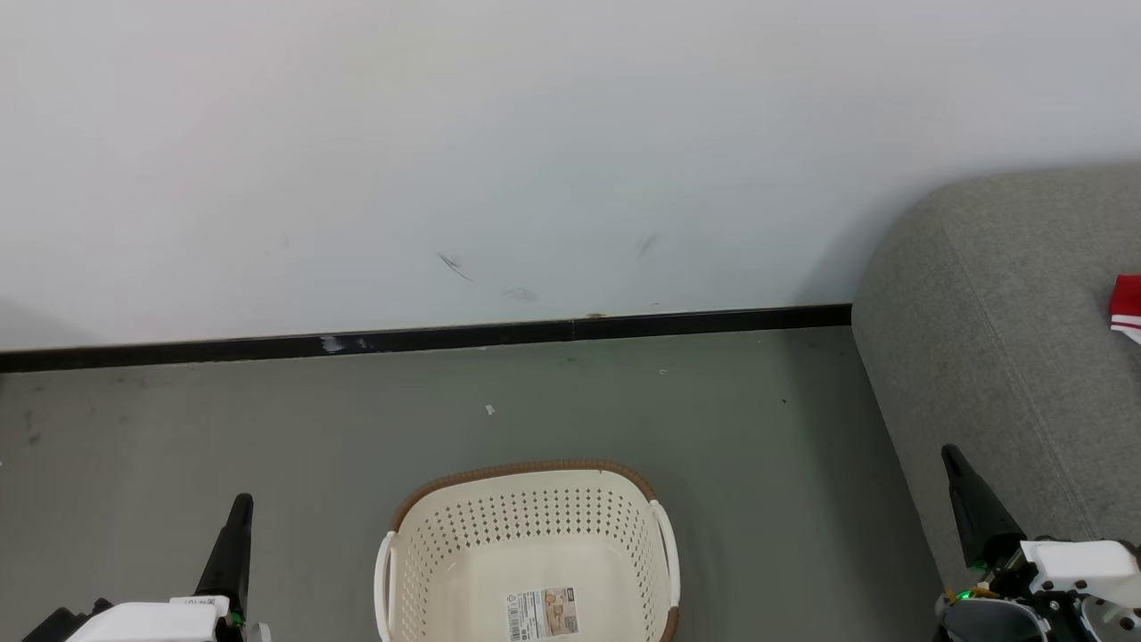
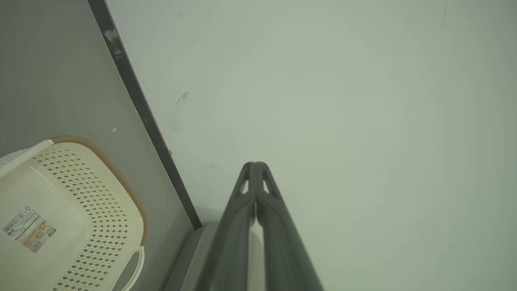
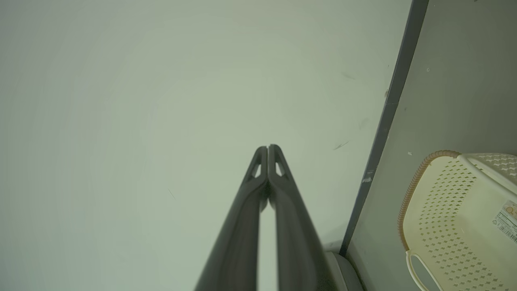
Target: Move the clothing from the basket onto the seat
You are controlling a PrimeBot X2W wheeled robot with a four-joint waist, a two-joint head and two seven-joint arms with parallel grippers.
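Up on the seat (image 1: 980,339), clothing (image 1: 1128,305) lies beyond the right hand (image 1: 952,456).

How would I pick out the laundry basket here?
Find the pale wall with its black skirting; on the grey floor before it, left of the grey sofa, stands the basket. It's cream perforated plastic with a brown rim and a paper label inside.
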